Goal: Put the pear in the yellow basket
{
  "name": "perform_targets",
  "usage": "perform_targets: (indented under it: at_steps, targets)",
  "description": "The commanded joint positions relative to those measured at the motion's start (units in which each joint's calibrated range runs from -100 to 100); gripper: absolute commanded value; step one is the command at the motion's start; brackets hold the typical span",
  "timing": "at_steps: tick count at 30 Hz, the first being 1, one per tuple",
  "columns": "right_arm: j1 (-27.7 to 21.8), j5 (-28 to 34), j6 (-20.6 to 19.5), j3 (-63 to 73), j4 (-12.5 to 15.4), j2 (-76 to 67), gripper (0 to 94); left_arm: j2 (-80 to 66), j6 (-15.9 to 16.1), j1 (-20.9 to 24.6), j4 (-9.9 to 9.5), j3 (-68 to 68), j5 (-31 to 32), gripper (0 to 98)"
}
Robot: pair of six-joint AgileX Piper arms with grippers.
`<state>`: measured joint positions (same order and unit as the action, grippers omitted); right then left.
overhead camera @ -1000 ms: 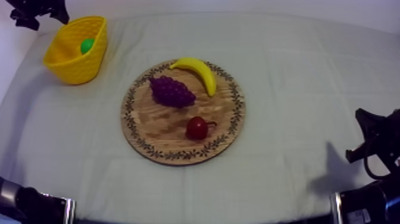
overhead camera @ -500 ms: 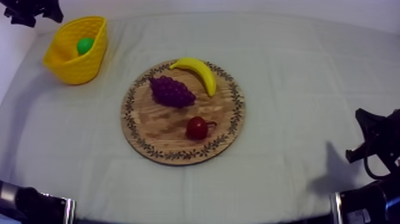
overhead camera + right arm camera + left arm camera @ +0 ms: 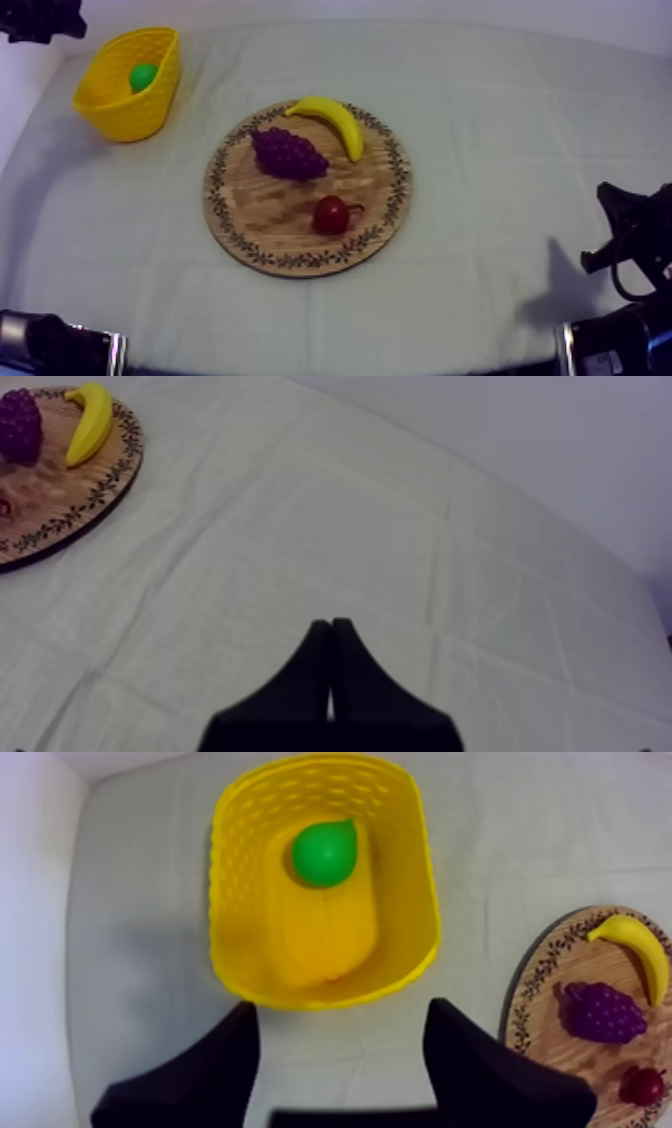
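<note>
Two black fingers of our left gripper stand spread apart with nothing between them, poised above the cloth just beside the near wall of the yellow basket. The pear, green, lies inside that basket on its floor, toward the far end and apart from the fingers. In the top view the basket sits at the far left corner of the cloth, with the left gripper just beyond it. Our right gripper has its fingers pressed together into a narrow wedge, holding nothing, over bare cloth at the right side, well apart from the wooden board. On the board lie a banana at the far rim, a bunch of grapes just beside it, and a small red fruit nearer the front rim.
</note>
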<state>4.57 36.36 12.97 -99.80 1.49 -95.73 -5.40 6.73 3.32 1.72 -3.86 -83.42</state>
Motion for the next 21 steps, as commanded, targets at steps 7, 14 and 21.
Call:
perform_targets:
  at_steps: [7, 14, 21]
  targets:
    - [0.0, 0.0, 0.0, 0.0, 0.0, 0.0, 0.4, -11.4, -0.3, 0.1, 0.77, -11.7, 3.4, 51.4]
    - [0.0, 0.0, 0.0, 0.0, 0.0, 0.0, 0.4, -23.0, -0.2, 0.3, 2.16, -25.2, 9.2, 44.1]
    - [0.0, 0.0, 0.0, 0.0, 0.0, 0.0, 0.4, -34.9, -1.4, 0.3, 2.35, -37.5, 16.2, 36.2]
